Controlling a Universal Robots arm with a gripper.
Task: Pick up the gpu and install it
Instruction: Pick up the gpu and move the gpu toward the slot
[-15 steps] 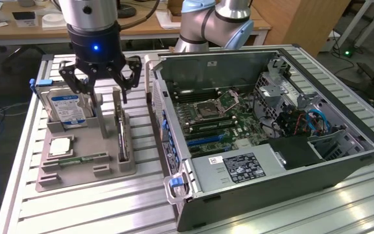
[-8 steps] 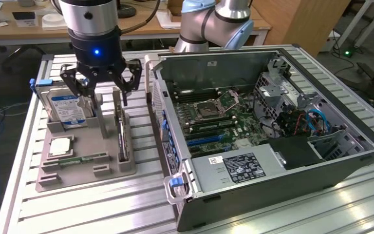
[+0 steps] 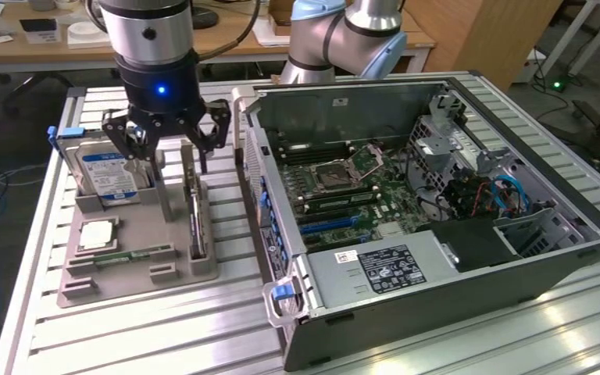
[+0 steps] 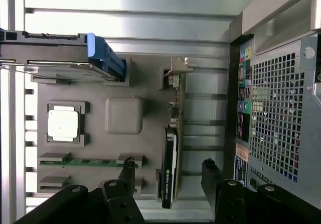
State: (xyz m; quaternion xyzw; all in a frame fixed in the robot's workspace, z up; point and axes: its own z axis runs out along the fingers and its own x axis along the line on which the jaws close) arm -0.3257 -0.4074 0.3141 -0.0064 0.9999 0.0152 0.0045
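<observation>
So the gripper (image 3: 175, 152) is held spread wide just above the gpu (image 3: 194, 205), nothing pinched. The gpu is stood on edge along the edge of the gray holder (image 3: 133, 275) nearest the computer case (image 3: 405, 269).

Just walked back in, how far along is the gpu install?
Done: nothing yet; the gpu stands on edge in the grey holder. In hand: the open gripper hovers over the card, a jaw on each side, holding nothing. Left: lifting it and seating it in the open computer case.
</observation>
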